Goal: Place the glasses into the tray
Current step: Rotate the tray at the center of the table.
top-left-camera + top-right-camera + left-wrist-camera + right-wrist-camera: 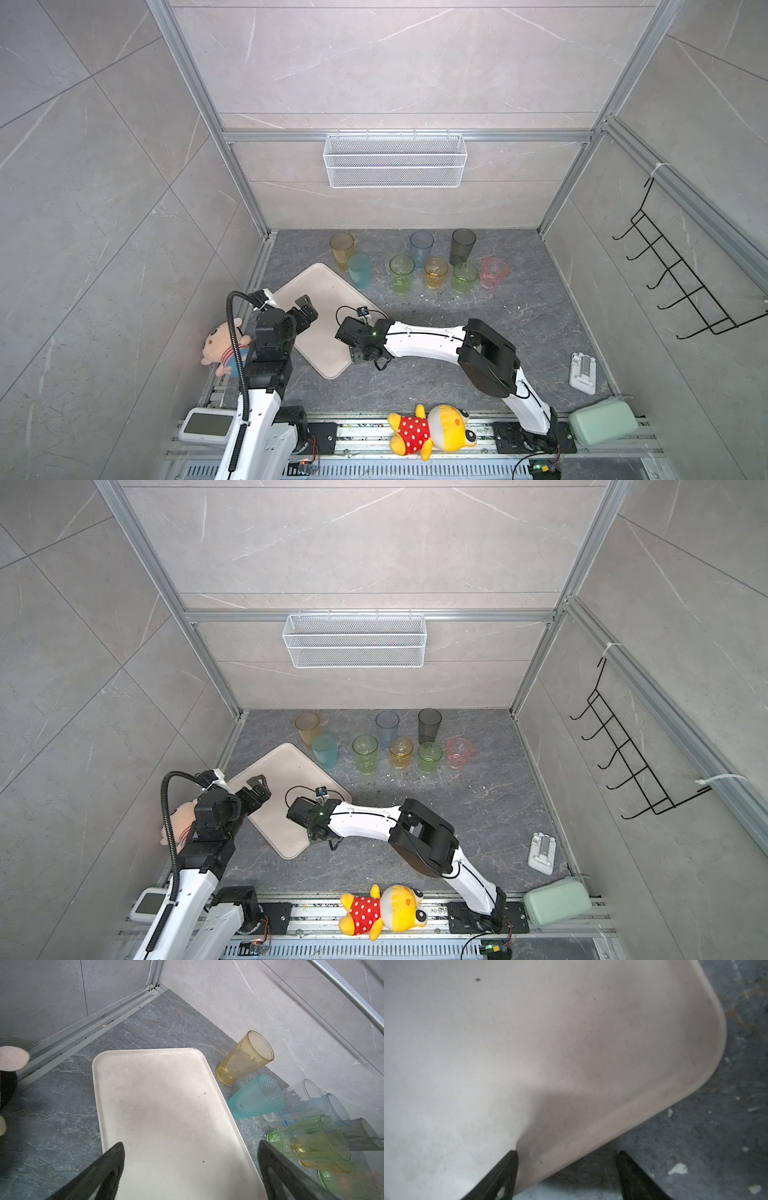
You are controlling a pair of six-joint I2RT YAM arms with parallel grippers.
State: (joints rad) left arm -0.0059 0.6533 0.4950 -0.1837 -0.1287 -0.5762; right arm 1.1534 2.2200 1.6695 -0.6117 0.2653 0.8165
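- The left gripper [306, 309], fingers spread wide, hovers over the tray [328, 286] on the table's [415, 386] left.
- The right gripper [568, 1151], fingers apart, straddles the tray's near-right rim.
- The glasses [402, 274] stand upright in two rows beyond the tray, toward the far wall.

Your right gripper [568, 1152] is tucked out of sight under its own wrist [361, 334] in both top views, the tray [571, 1043] goes soft and runs off the right wrist view, and your left arm [266, 353] covers part of the plush doll [216, 347].
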